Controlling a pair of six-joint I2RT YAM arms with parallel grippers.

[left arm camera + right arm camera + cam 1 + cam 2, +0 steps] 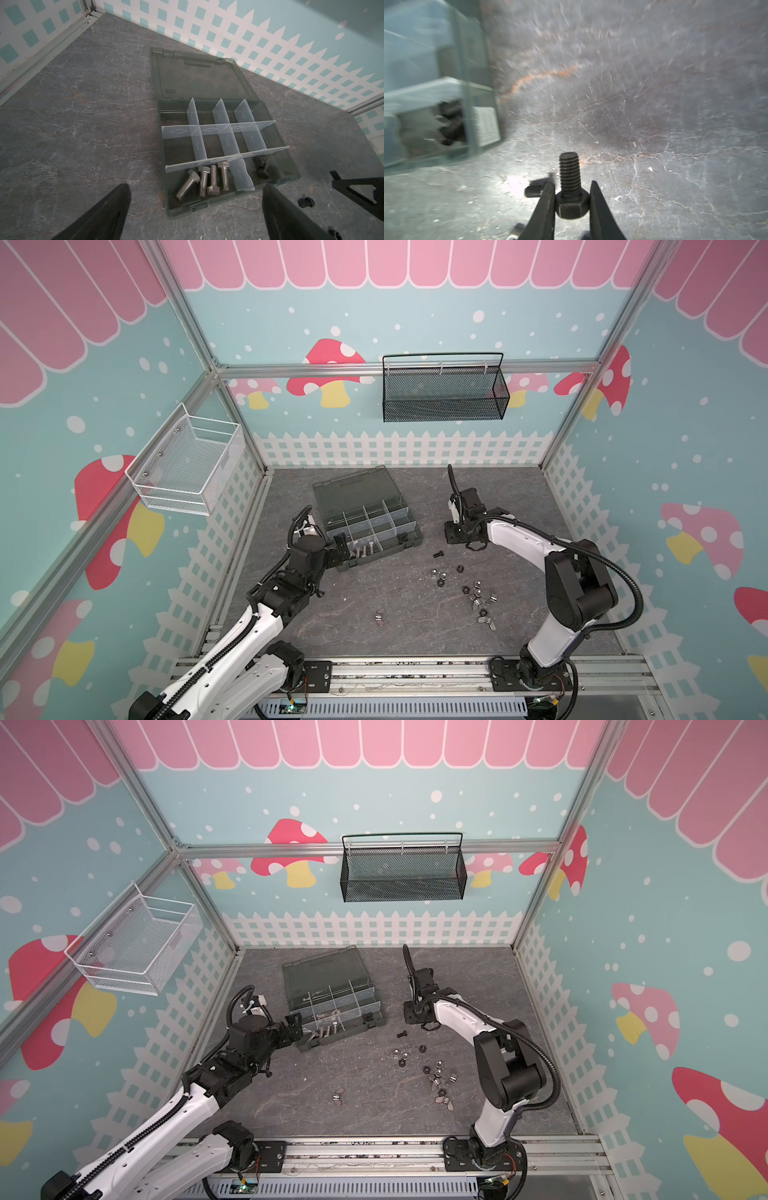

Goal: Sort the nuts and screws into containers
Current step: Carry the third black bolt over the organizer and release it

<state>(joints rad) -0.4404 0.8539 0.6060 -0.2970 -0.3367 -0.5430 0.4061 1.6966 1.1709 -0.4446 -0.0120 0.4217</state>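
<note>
Right gripper [572,184] pinching held black screw [569,166] by its hex head; left gripper [196,187] jaws spread wide, gripping nothing.
Held black screw sits just right of the organizer box [180,212], above the table [374,605]. The left gripper is at the box's near-left corner. Silver screws [207,180] fill one near compartment, boxed black screws [260,167] the next. A loose black screw [437,554] and nuts [469,589] lie on the table.
</note>
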